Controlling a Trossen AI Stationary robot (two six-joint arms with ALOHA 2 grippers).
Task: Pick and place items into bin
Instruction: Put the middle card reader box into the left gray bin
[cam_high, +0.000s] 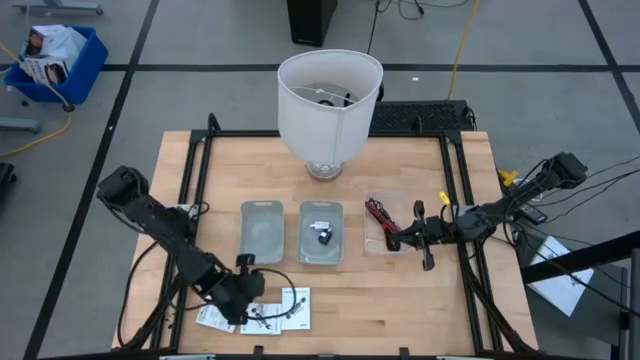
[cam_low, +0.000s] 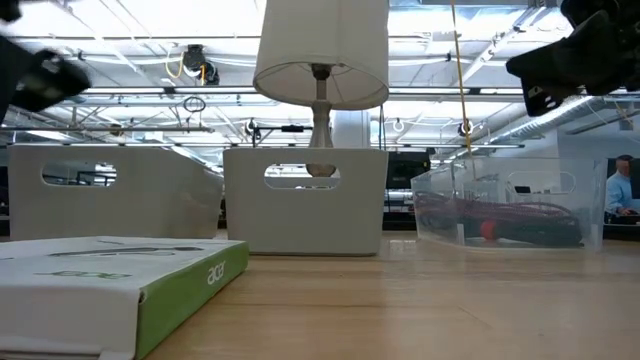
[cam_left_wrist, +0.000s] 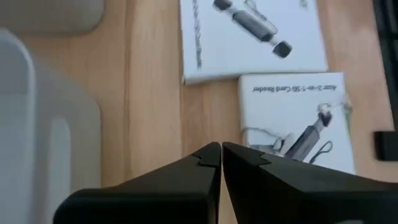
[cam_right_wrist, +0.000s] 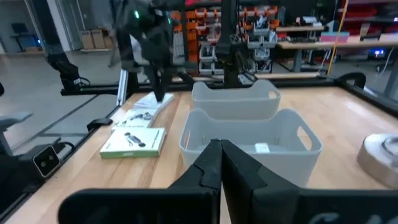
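**Packets still out on the surface, one bin partly filled**

The flat white packets (cam_high: 262, 313) lie together at the front edge of the surface (cam_high: 400, 310), outside every bin. The left wrist view shows two of them side by side; the nearer packet (cam_left_wrist: 297, 124) reads "2-in-1 SD Card Reader" with a drawing of the device, and the other packet (cam_left_wrist: 249, 37) carries a similar drawing. A white and green box (cam_low: 110, 290) beside them is marked "acer".

The middle bin (cam_high: 321, 232) holds a small white item and a tiny black part. The left bin (cam_high: 261, 231) looks empty. The clear bin (cam_high: 385, 222) on the right holds the black and magenta cable ties (cam_high: 383, 218).

So some sorting appears done, and the packets appear to be what is left.

The left gripper (cam_high: 243, 291) hangs just above the packets, its fingers closed together on nothing. The right gripper (cam_high: 421, 232) sits at the clear bin, fingers likewise pressed shut and empty. The lampshade (cam_high: 330, 105) stands behind the bins.
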